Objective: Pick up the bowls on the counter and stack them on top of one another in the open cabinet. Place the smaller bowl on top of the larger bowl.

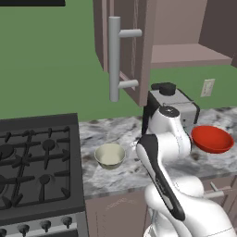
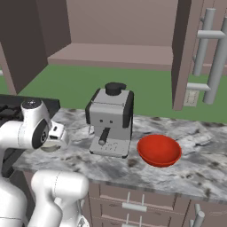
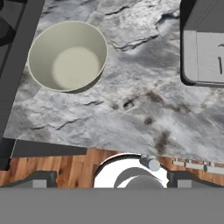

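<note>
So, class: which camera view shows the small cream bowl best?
The hand view: it looks straight down into the small cream bowl, showing its full rim and inside on the counter. The left base view shows it whole but smaller, from the side. In the right base view the arm mostly covers it.

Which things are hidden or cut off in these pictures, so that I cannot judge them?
- Cream bowl: right base view, mostly hidden behind the arm.
- Coffee machine: hand view, cut off by the right edge.
- Cabinet shelf: left base view, its back is partly hidden by the door.
</note>
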Robot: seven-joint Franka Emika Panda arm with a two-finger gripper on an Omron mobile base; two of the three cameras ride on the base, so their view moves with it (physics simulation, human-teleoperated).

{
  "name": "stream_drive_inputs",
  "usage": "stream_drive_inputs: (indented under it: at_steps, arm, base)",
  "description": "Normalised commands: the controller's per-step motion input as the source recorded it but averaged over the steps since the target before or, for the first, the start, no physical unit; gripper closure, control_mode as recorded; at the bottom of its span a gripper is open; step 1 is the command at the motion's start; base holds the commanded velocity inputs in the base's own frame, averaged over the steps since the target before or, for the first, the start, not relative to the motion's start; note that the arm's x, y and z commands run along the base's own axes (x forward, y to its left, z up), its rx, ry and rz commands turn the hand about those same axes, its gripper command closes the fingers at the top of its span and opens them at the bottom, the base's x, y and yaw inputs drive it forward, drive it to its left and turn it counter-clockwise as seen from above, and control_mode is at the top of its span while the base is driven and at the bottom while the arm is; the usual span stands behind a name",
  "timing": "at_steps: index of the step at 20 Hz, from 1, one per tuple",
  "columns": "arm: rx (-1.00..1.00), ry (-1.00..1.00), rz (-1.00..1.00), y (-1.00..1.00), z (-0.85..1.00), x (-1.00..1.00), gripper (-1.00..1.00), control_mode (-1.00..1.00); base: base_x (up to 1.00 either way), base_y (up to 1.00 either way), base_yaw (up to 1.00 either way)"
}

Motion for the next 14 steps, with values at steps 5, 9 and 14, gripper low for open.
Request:
stream_drive_inputs:
  at_steps: [5, 9, 14]
  arm:
    - [0.03, 0.0, -0.02, 0.26, -0.2, 0.14, -1.0, -1.0]
    - [0.03, -0.01, -0.06, 0.15, -0.09, 0.23, -1.0, -1.0]
    - [0.01, 0.0, -0.06, 0.06, -0.04, 0.25, -1.0, -1.0]
  base:
    - [0.0, 0.0, 0.0]
    - [0.0, 0.0, 0.0]
    - [0.0, 0.0, 0.0]
